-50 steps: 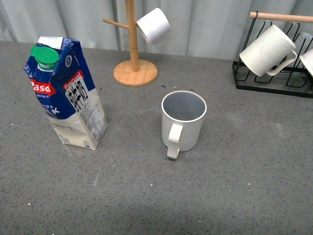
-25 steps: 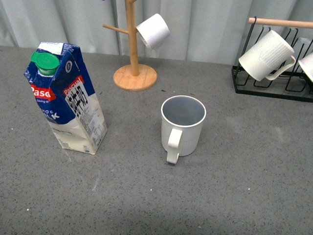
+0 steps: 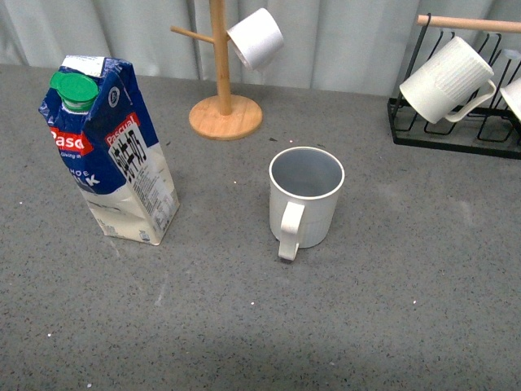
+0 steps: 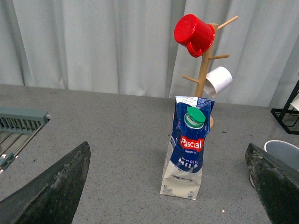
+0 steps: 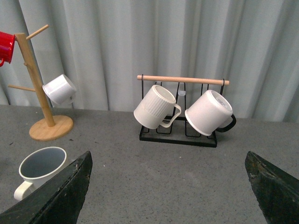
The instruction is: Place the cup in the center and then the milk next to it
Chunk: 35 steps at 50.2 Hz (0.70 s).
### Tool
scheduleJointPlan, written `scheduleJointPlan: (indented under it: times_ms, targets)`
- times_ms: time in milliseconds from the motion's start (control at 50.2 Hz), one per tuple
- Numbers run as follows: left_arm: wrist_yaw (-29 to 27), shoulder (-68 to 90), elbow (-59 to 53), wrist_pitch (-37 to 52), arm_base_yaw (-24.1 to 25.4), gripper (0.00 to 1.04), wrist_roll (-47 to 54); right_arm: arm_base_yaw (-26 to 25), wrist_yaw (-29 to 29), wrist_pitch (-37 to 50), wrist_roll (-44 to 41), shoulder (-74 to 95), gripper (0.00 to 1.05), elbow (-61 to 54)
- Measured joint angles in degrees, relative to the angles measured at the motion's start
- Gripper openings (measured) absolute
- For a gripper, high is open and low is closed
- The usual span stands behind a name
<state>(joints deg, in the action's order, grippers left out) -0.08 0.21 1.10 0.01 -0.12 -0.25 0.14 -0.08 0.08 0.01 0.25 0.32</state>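
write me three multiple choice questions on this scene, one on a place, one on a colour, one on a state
1. In the front view, where does the milk carton stand relative to the ribbed cup?
A. to its left, apart from it
B. to its right, touching it
C. directly behind it

2. What colour is the carton's cap?
A. red
B. yellow
C. green

3. How is the ribbed cup resting?
A. on its side
B. upright, mouth up
C. upside down

Answers:
1 A: bare table shows between the two, with the carton further left.
2 C: the round cap on top is green.
3 B: its grey-blue inside shows from above, and its base sits on the table.
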Motion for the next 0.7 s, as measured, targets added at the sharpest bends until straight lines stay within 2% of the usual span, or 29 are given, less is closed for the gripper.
scheduleJointPlan:
  times_ms: [20, 60, 100, 140, 219, 319, 399, 458, 698]
  targets:
    - [-1.62, 0.39, 0.11, -0.48, -0.52, 0.98, -0.24, 0.00, 0.00, 0.00, 0.00, 0.00, 0.95, 0.00]
    - [-8.74, 2.95, 1.01, -3.43, -1.92, 0.98, -1.84, 0.00, 0.00, 0.00, 0.00, 0.00, 0.95, 0.00]
    - [-11.26, 6.43, 1.40, -3.82, -1.57, 0.98, -3.85, 0.00, 0.02, 0.00, 0.00, 0.00, 0.95, 0.00]
    - [-11.47, 10.84, 1.55, -2.34, -0.59, 0.98, -4.39, -0.02, 0.02, 0.00, 0.00, -0.04, 0.95, 0.00]
    - [-7.91, 17.25, 1.77, 3.87, 1.73, 0.98, -5.14, -0.04, 0.00, 0.00, 0.00, -0.04, 0.95, 0.00]
    - [-3.76, 33.86, 2.16, 21.14, 3.28, 0.98, -3.15, -0.04, -0.02, 0.00, 0.00, -0.04, 0.95, 0.00]
    - [-1.01, 48.61, 3.43, 32.89, 2.19, 0.98, -1.57, -0.04, 0.00, 0.00, 0.00, -0.04, 0.95, 0.00]
    - [-0.68, 57.88, 4.70, 38.32, 0.92, 0.98, -0.87, -0.04, -0.02, 0.00, 0.00, -0.04, 0.95, 0.00]
    - [0.37, 76.24, 7.19, 44.57, -1.95, 0.98, 0.28, -0.04, 0.00, 0.00, 0.00, -0.04, 0.95, 0.00]
